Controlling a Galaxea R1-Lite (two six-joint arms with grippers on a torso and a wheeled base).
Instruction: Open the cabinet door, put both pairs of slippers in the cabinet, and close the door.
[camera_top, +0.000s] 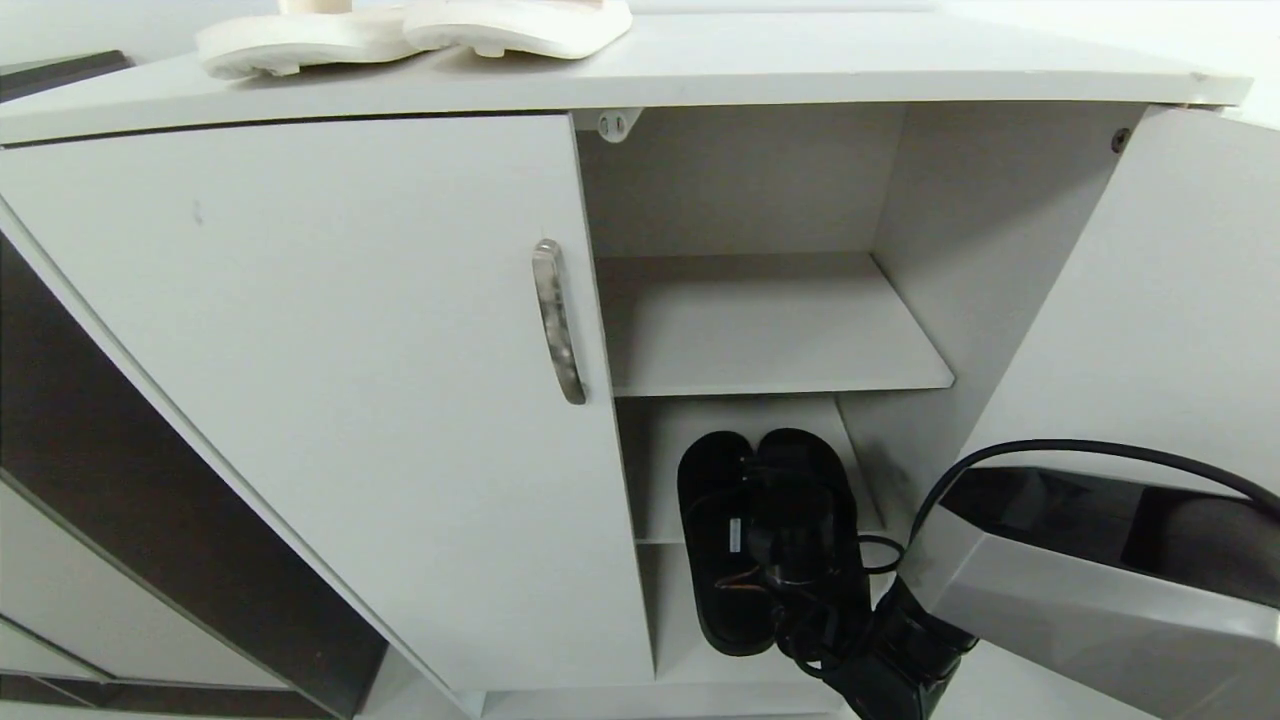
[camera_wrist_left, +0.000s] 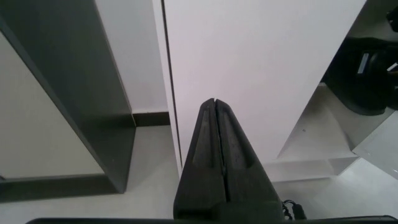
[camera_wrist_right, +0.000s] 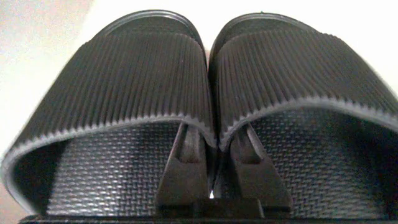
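Note:
A pair of black slippers (camera_top: 770, 540) hangs side by side at the open right half of the white cabinet (camera_top: 800, 70), at the level of the lower shelf (camera_top: 655, 480). My right gripper (camera_wrist_right: 212, 137) is shut on the slippers' two inner straps, one finger under each ribbed strap (camera_wrist_right: 143, 74). Whether their soles touch the shelf I cannot tell. A pair of white slippers (camera_top: 410, 35) lies on the cabinet top at the back left. My left gripper (camera_wrist_left: 214, 106) is shut on nothing, low in front of the closed left door (camera_wrist_left: 249, 62).
The right door (camera_top: 1170, 300) stands swung open beside my right arm. The upper shelf (camera_top: 760, 330) is bare. The closed left door carries a metal handle (camera_top: 558, 320). A dark panel (camera_top: 150, 480) and pale floor (camera_wrist_left: 149, 162) lie to the cabinet's left.

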